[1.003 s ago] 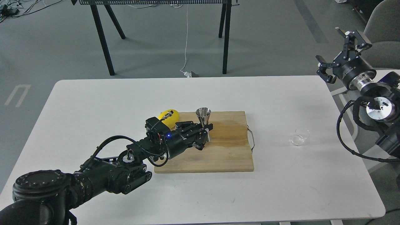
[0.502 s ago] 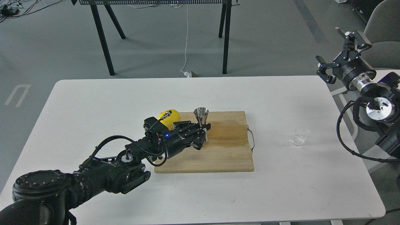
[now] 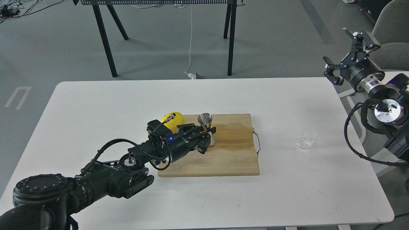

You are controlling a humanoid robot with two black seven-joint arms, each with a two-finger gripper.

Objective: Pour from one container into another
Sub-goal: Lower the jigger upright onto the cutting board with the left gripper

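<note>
The shiny steel jigger (image 3: 205,119) is held tilted just above the wooden cutting board (image 3: 230,153), near its middle. My left gripper (image 3: 205,138) reaches in from the left and is shut around the jigger's narrow waist; the lower cone shows white just past the fingers. The clear glass cup (image 3: 306,140) sits alone on the white table (image 3: 96,105), to the right of the board, with nothing touching it. My right gripper (image 3: 346,54) is open and held high, off the table's far right corner and far from the cup.
A yellow lemon (image 3: 174,120) lies at the board's back left corner, partly behind my left wrist. A metal handle (image 3: 257,142) sticks out at the board's right edge. A black-legged table stands on the floor behind.
The left gripper shifted the jigger slightly left. The right arm and the glass cup stayed still.
</note>
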